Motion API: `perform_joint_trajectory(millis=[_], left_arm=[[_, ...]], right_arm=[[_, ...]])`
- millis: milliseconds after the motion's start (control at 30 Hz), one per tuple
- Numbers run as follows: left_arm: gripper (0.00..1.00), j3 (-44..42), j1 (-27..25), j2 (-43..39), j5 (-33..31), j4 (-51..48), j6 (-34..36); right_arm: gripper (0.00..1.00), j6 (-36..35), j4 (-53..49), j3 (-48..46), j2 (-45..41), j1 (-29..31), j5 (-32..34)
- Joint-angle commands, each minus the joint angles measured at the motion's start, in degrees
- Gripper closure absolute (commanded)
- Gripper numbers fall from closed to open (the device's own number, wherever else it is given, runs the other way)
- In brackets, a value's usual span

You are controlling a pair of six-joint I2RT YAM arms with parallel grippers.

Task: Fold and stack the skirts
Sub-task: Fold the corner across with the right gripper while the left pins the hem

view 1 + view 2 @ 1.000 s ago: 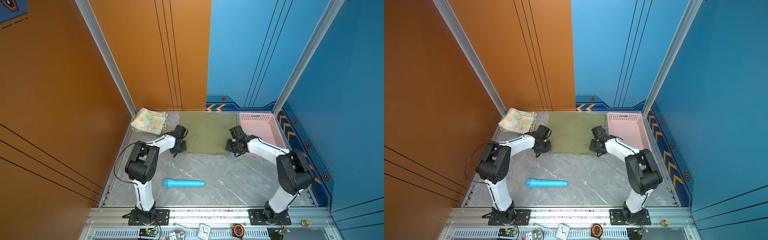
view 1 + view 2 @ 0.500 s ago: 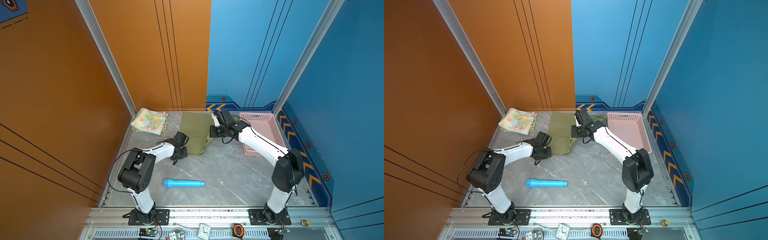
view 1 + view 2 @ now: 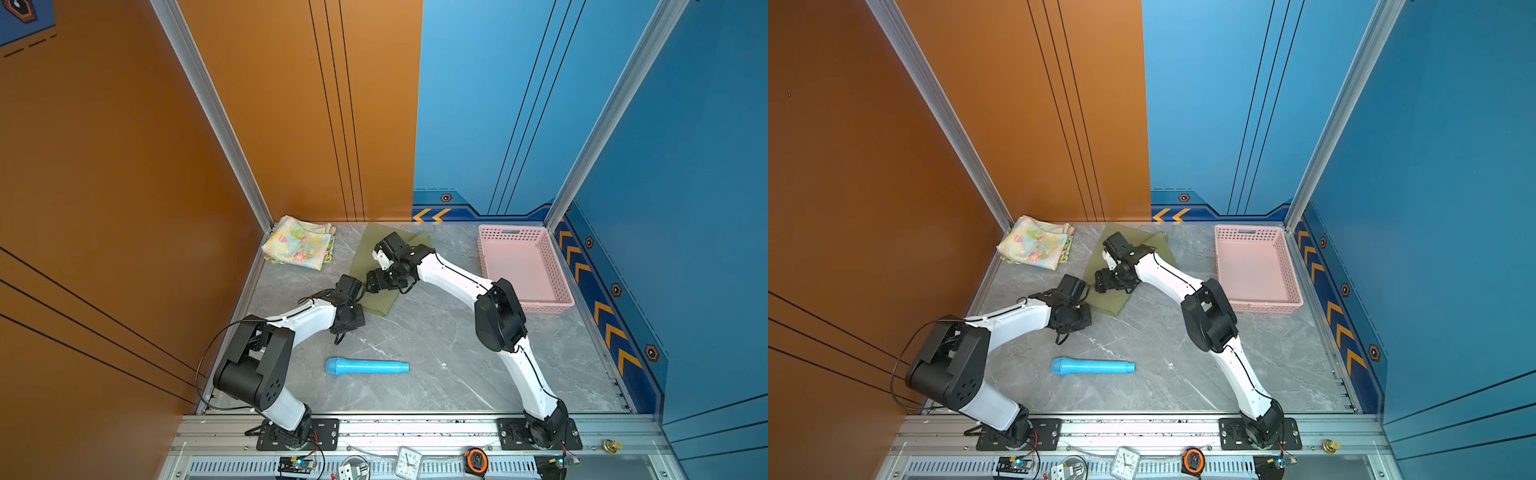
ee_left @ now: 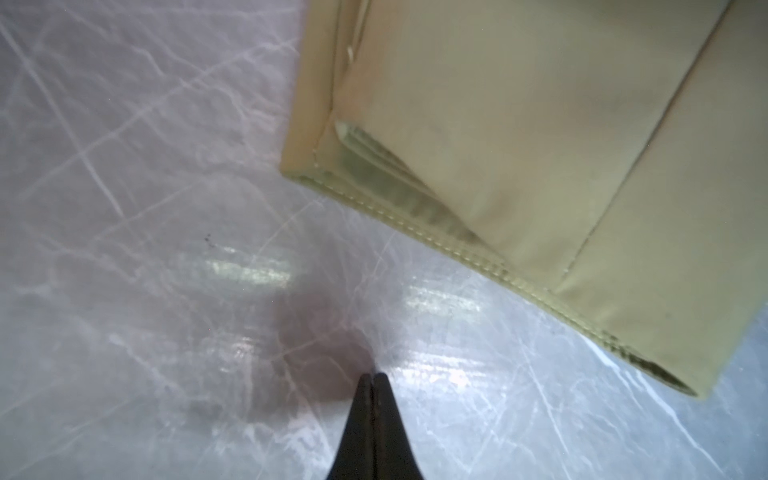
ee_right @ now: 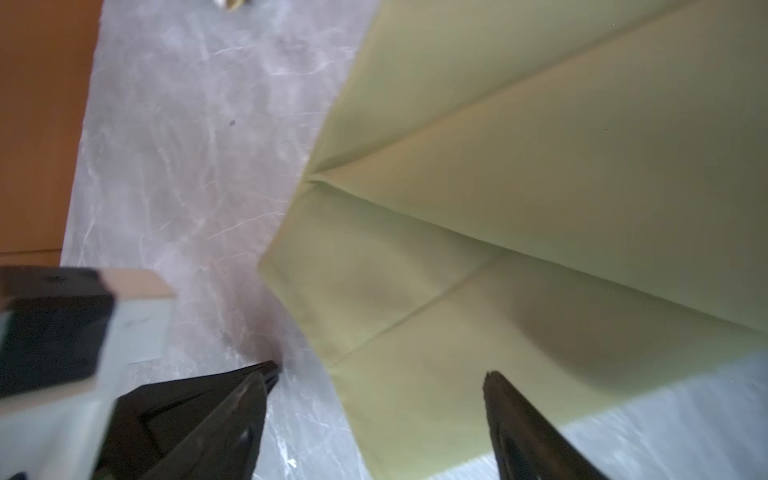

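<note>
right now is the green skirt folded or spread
Folded: the olive skirt lies doubled into a narrow strip; the left wrist view shows stacked layers.

No legible text, brand name or number anywhere in these views. Only markings are two orange back-wall chevrons (image 3: pixel 419 215) on the blue trim at the wall's base, a row of orange side-wall chevrons (image 3: pixel 613 330) along the adjoining trim, and small hexagon emblems (image 3: pixel 446 198) on the same trim. Clock (image 3: pixel 408 462) on the front rail has dial numerals, too small to read.
</note>
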Motion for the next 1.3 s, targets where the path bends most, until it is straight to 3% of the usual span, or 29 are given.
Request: perform_joint_trajectory(millis=[0, 133, 300, 467, 567, 633, 900, 1033, 1267], left_arm=[[1.0, -0.2, 0.2, -1.7, -1.5, -1.2, -0.4], [1.0, 1.9, 0.1, -2.3, -2.3, -1.2, -0.2], [1.0, 6.5, 0.1, -1.9, -4.0, -1.2, 1.8], [1.0, 15.5, 0.7, 4.0, -5.5, -3.7, 5.8], [0.91, 21.0, 1.6, 9.4, -6.6, -6.9, 7.4], [0.91, 22.9, 2.2, 12.0, -6.5, -7.1, 8.0], [0.84, 25.5, 4.0, 18.9, -3.8, -7.1, 8.9], [0.94, 24.6, 3.3, 20.1, -2.7, -7.1, 8.8], [1.0, 20.1, -2.5, 21.5, -0.8, -7.1, 6.8]], right_arm=[[0.12, 6.0, 3.5, -7.9, -9.7, -5.1, 5.7], [0.13, 13.3, 8.3, -18.5, -15.2, -8.8, 10.8], [0.16, 23.6, 16.1, -27.5, -17.3, -12.4, 11.5], [0.18, 31.8, 24.6, -32.5, -17.4, -14.4, 9.8], [0.19, 36.3, 28.4, -34.3, -17.0, -15.0, 9.3], [0.2, 38.7, 30.8, -35.4, -16.5, -15.3, 9.1], [0.23, 43.7, 37.3, -38.6, -16.2, -16.5, 8.4], [0.23, 43.1, 37.0, -38.6, -16.6, -17.0, 8.4], [0.23, 44.9, 37.9, -40.2, -16.8, -17.4, 9.9]])
